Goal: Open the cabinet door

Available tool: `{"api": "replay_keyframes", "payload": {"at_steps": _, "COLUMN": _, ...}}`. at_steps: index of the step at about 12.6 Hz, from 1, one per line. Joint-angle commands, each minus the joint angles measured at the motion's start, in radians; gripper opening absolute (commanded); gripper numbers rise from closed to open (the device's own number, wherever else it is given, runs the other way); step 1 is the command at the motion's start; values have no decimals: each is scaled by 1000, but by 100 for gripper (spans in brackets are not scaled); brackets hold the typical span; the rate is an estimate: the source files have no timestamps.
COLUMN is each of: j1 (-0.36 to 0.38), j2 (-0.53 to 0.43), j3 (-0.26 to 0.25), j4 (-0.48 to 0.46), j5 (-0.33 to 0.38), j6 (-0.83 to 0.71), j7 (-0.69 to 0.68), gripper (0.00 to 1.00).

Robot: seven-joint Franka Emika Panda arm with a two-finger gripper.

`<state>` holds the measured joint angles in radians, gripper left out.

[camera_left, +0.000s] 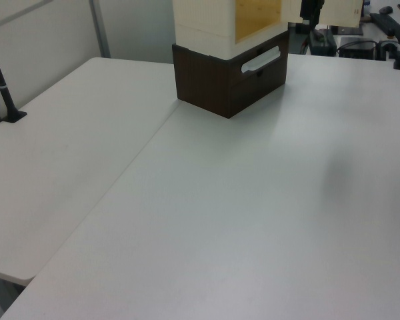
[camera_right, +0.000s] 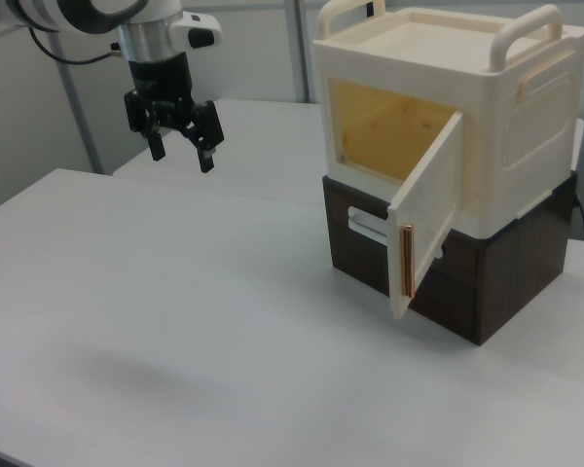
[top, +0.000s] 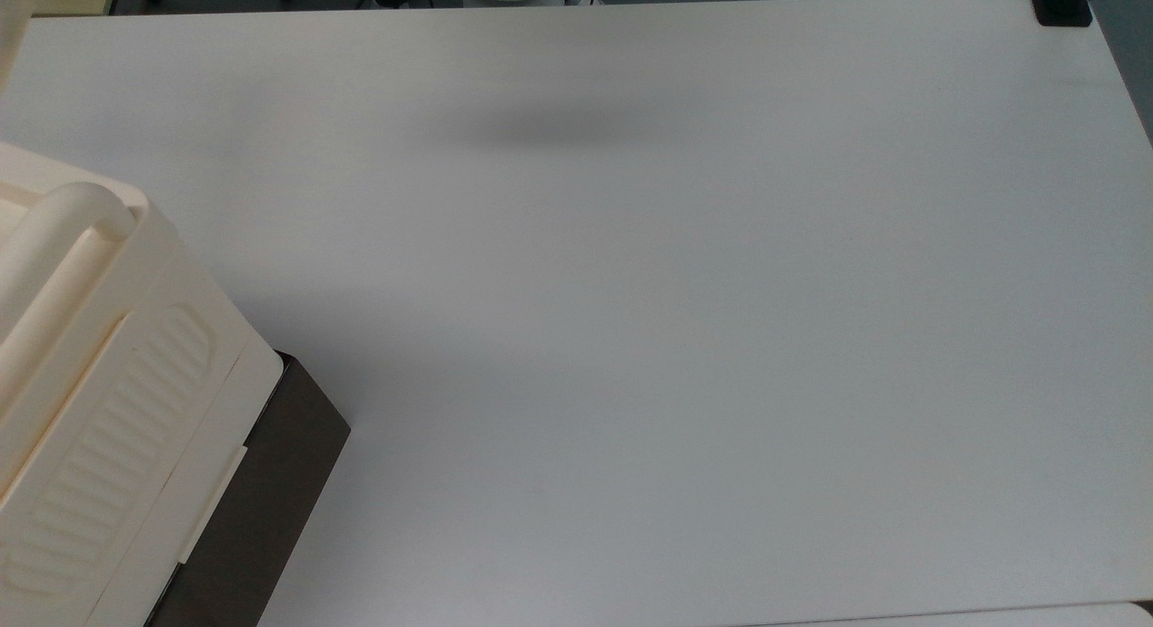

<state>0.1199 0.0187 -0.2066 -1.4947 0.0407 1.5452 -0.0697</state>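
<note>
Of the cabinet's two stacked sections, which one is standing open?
The upper cream section of the cabinet: its cabinet door is swung outward, showing the yellowish interior. The dark brown base below, with its white handle, is closed.

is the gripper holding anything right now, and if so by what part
Nothing is held. In the right view the gripper hangs open above the table, apart from the cabinet, whose cabinet door stands swung open.
</note>
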Motion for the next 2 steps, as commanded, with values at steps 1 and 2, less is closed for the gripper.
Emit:
{"api": "replay_keyframes", "payload": {"at_steps": 1, "j1": 3, "j2": -5, "j3": 6, "j4": -7, "j5": -16, "j6": 18, "j7": -12, "gripper": 100}}
{"api": "replay_keyframes", "payload": {"at_steps": 2, "j1": 1, "j2": -6, "j3": 9, "j4": -9, "j5": -16, "j6": 18, "j7": -10, "gripper": 100}}
